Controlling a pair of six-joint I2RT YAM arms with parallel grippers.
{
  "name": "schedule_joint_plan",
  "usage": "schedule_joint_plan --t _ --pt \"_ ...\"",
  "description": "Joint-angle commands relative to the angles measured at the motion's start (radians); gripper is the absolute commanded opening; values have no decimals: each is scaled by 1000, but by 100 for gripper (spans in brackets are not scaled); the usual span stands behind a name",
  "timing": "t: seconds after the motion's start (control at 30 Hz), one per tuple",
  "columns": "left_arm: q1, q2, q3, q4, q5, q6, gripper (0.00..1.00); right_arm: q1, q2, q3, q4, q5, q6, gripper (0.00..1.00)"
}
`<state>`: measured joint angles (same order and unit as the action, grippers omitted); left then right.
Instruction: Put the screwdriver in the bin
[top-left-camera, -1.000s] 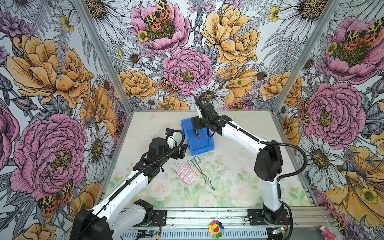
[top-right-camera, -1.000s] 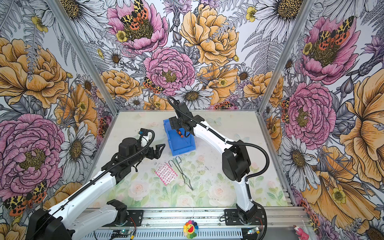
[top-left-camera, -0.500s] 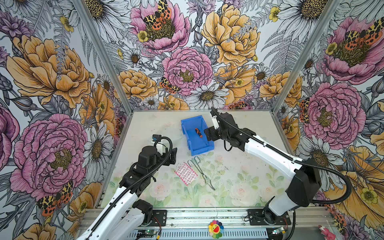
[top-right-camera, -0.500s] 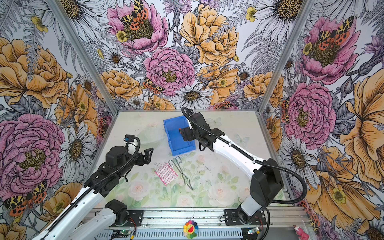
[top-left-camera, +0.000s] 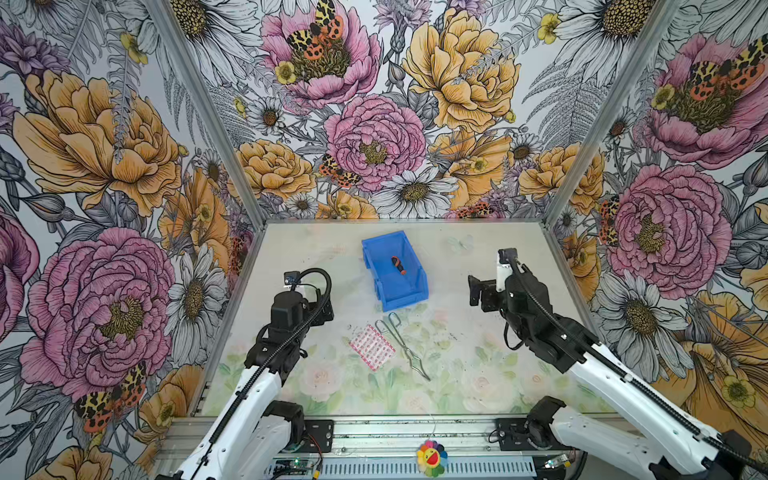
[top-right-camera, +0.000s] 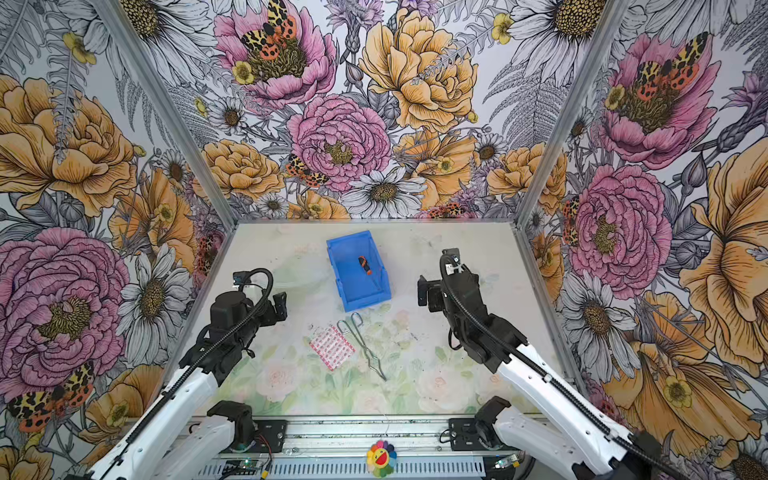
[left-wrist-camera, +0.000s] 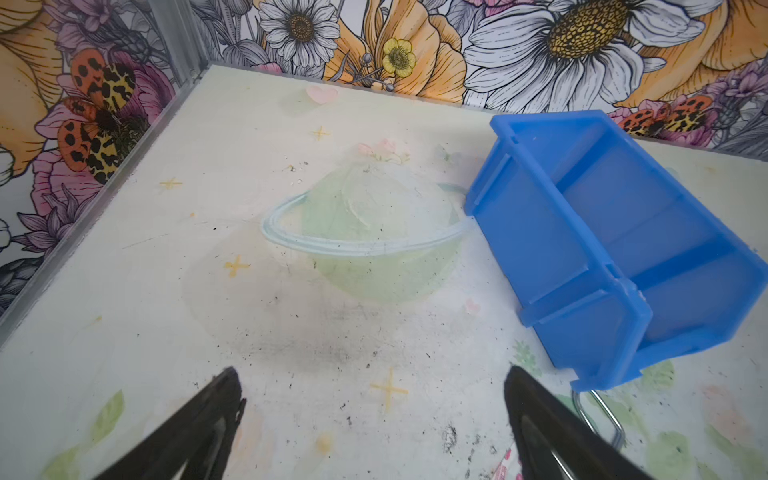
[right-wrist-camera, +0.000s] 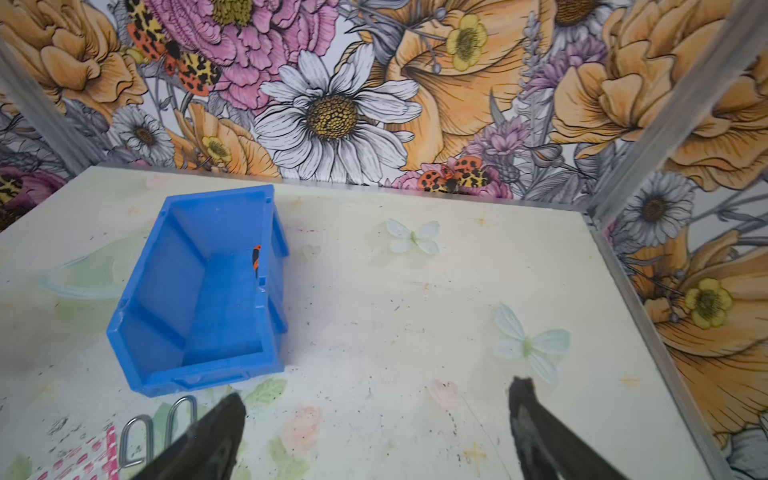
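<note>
Retreating from blue bin (top-left-camera: 371, 266): right arm (top-left-camera: 540, 328), jaws standing wide apart, empty | left arm (top-left-camera: 286, 320) hanging aside, jaws also standing apart | screwdriver (top-left-camera: 397, 265) lying inside blue bin.

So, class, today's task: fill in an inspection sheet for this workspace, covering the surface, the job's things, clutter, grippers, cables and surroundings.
Surface: table, pale floral print with dark specks and scuffs.
Job's things: screwdriver lies inside the bin; the bin stands upright on the table.
Clutter: wire tongs and pink patterned packet, side by side on the table just in front of the bin.
Grippers: left gripper and right gripper, fingers spread, both empty and clear of the bin.
Cables: black cable along each arm, touching nothing on the table.
Surroundings: flower-print walls; metal rail at the front, with a rainbow flower toy.
</note>
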<state>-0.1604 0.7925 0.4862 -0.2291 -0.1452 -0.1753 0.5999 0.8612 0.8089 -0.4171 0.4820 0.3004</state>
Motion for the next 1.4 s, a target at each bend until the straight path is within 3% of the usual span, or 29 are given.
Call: schedule_joint_plan --t 0.0,0.13,0.2,0.4,0.5,0.73,0.9,1.03,1.17,1.37 --pt "9 -15 -34 150 -2 55 99 -17 -56 -109 -8 173 95 99" --pt "-30 -69 -135 313 -149 171 99 -60 -118 -201 -4 193 191 100" --pt "-19 -93 -181 375 -189 168 99 -69 -157 -250 26 220 184 99" --pt "5 -69 -198 408 -249 146 99 -109 -229 -392 245 225 -128 100" --pt "18 -15 -219 472 -313 94 99 -184 -220 -467 343 173 -165 99" --pt "43 205 -231 667 -288 116 99 -342 -150 -580 569 4 -184 99" --pt "80 340 -196 794 -237 135 99 -439 2 -582 701 -115 -224 99" --pt "100 452 -153 877 -209 123 99 -485 133 -549 800 -183 -253 99" --pt "105 558 -70 864 -200 139 99 -507 235 -482 778 -186 -241 100" --pt "111 606 -55 919 -169 169 99 -518 312 -450 828 -236 -228 100"
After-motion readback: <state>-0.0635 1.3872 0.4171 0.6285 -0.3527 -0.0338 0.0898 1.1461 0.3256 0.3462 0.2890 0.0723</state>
